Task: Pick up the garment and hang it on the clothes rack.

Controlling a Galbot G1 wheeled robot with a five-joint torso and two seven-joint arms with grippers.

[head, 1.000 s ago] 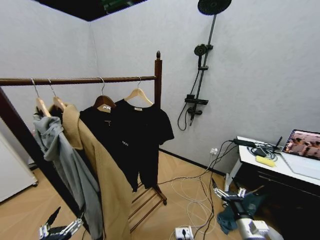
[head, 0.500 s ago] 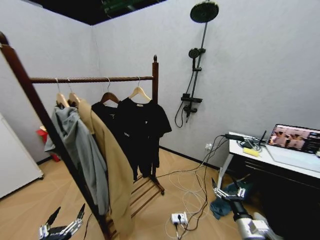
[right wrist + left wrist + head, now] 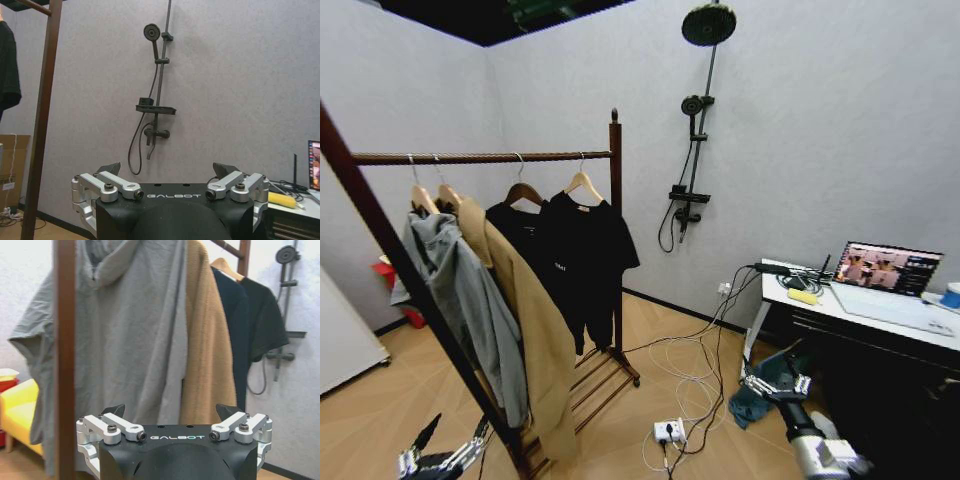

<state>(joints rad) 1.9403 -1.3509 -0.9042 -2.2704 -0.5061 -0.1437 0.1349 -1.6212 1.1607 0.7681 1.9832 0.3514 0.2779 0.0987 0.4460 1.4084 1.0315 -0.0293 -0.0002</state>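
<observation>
The garment [image 3: 592, 250], a black short-sleeved T-shirt on a light wooden hanger [image 3: 583, 184], hangs on the rod of the clothes rack [image 3: 616, 200], nearest its far end post. It is also in the left wrist view as the black T-shirt [image 3: 262, 320], and its sleeve [image 3: 7, 65] shows in the right wrist view. My left gripper [image 3: 452, 434] [image 3: 171, 412] is held low by the rack's near slanted post [image 3: 65, 360], open and holding nothing. My right gripper [image 3: 777, 383] [image 3: 166, 169] is low on the right, open and holding nothing, well away from the rack.
A grey hoodie [image 3: 465, 300], a tan coat [image 3: 535, 330] and another black garment [image 3: 520, 235] share the rod. A black shower stand [image 3: 695, 120] stands against the back wall. A desk [image 3: 880, 320] with a laptop [image 3: 885, 268] is at the right. Cables and a power strip [image 3: 668, 432] lie on the floor.
The whole head picture has shifted, so the camera has moved: the rack now looks farther off and more of the desk shows. Both grippers stay low and open.
</observation>
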